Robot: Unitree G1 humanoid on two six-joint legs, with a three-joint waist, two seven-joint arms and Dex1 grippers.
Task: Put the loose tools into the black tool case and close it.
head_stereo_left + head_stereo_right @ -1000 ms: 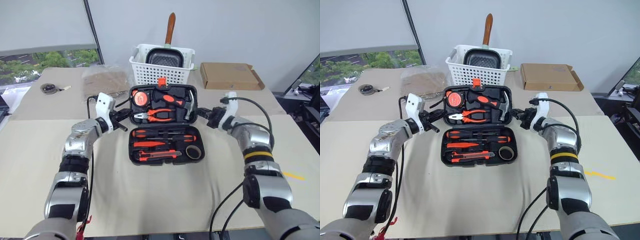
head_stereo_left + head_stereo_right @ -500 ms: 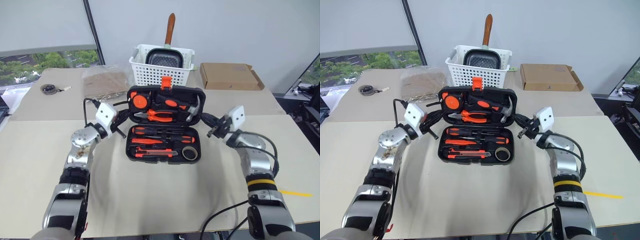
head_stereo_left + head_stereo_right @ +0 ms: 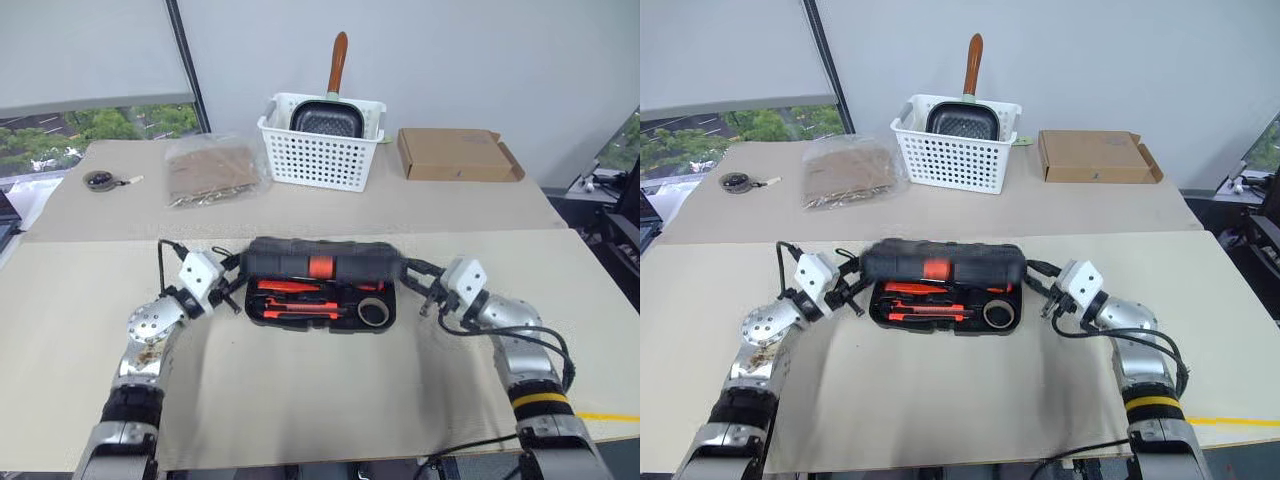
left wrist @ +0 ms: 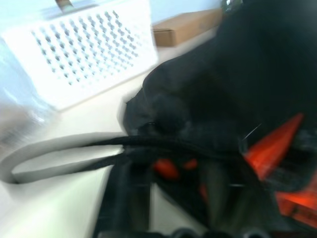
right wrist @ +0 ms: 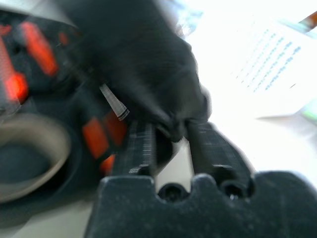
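Observation:
The black tool case (image 3: 318,262) lies in the middle of the table with its lid tipped far forward over the base, the orange latch facing me. Under the lid's edge, orange-and-black tools (image 3: 296,300) and a tape roll (image 3: 372,313) rest in the base's recesses. My left gripper (image 3: 234,286) is at the case's left end, pointing in at it. At the right end my right gripper (image 3: 419,291) does the same. In the wrist views the left gripper (image 4: 176,198) and the right gripper (image 5: 171,144) have their fingers around the lid's corners, opening to let go.
A white slotted basket (image 3: 320,152) with a wooden-handled pan stands behind the case. Right of it lies a brown cardboard box (image 3: 455,153). A clear bag (image 3: 208,170) and a small round tape measure (image 3: 100,180) sit at the back left. Cables trail from both wrists.
The case lid has swung from upright down over the base. Both arms have drawn back and sunk to the case's ends, and both grippers are opening off the lid.

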